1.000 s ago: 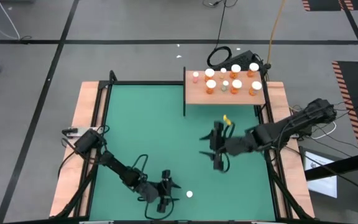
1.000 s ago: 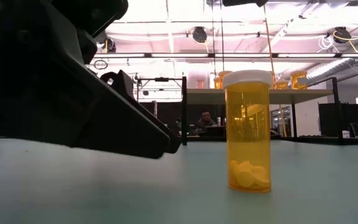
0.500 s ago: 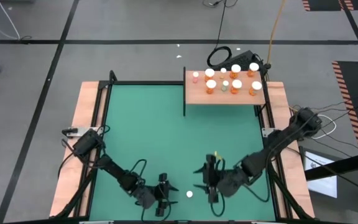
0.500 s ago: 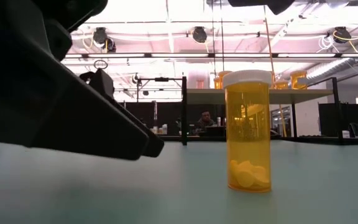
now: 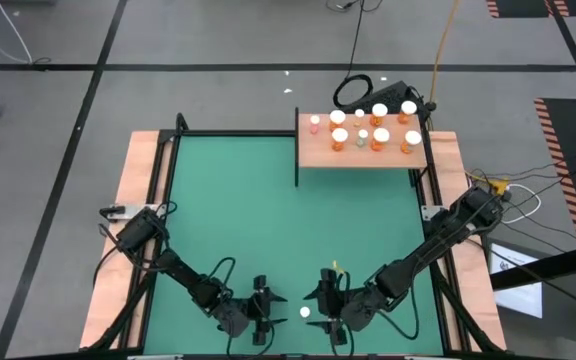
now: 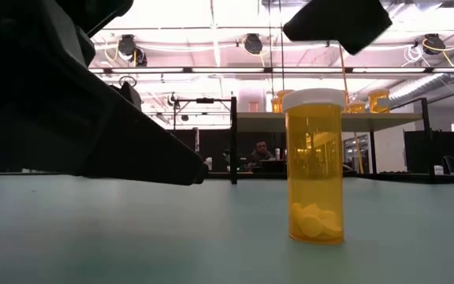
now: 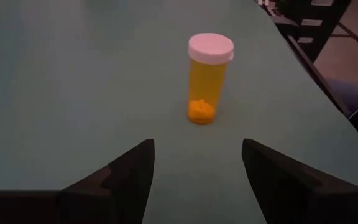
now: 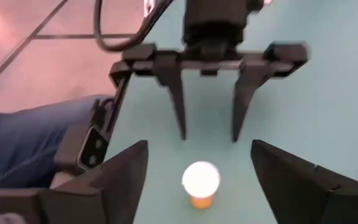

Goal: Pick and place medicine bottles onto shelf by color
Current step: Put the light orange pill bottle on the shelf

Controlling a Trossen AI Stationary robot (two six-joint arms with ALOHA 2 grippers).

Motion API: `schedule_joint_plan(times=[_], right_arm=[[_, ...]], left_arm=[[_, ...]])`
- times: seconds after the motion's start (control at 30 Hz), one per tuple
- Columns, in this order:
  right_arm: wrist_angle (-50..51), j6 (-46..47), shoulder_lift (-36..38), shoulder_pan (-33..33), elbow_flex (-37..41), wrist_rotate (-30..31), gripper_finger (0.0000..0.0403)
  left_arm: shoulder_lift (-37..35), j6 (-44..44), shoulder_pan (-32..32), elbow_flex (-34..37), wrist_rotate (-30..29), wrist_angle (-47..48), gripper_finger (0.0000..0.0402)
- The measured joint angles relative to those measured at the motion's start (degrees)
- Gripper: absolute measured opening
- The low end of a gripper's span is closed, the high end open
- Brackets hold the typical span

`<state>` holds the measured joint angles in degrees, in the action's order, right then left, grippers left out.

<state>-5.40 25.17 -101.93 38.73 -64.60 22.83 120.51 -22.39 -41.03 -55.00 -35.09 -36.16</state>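
1 orange medicine bottle [image 5: 306,312] stands upright on the green mat [image 5: 258,200] between the left gripper [image 5: 270,312] and right gripper [image 5: 330,310], both open and empty. 9 bottles [image 5: 380,138] sit on the shelf [image 5: 318,152]. The right arm has swung down from mid-mat.

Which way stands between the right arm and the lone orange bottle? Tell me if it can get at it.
Probably yes: the right end effector stands open beside the orange bottle, nothing between; the left end effector faces it from the other side.

Nine medicine bottles [image 5: 372,130] stand on one shelf [image 5: 318,150]; one bottle [image 5: 306,312] on the mat.
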Motion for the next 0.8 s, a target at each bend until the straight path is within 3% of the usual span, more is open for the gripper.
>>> schedule_joint_plan(times=[0.13,0.3,0.53,0.8], right_arm=[[0.01,3.54,-0.15,-0.22,0.0,-4.31,0.0313],[1.63,7.21,-0.17,-1.71,-1.06,-7.5,0.0317],[17.97,6.67,-1.71,-4.89,-10.8,-6.27,0.0304],[29.29,4.44,-11.47,-5.32,-23.06,-8.27,0.0302]], left_arm=[[0.02,-0.15,0.53,0.0,-0.06,0.09,0.0244],[0.96,-0.29,1.3,0.0,-0.14,0.53,0.0244],[2.87,-1.76,2.57,0.0,0.41,-0.64,0.0244],[2.89,-1.54,2.55,0.0,0.48,-0.36,0.0244]])
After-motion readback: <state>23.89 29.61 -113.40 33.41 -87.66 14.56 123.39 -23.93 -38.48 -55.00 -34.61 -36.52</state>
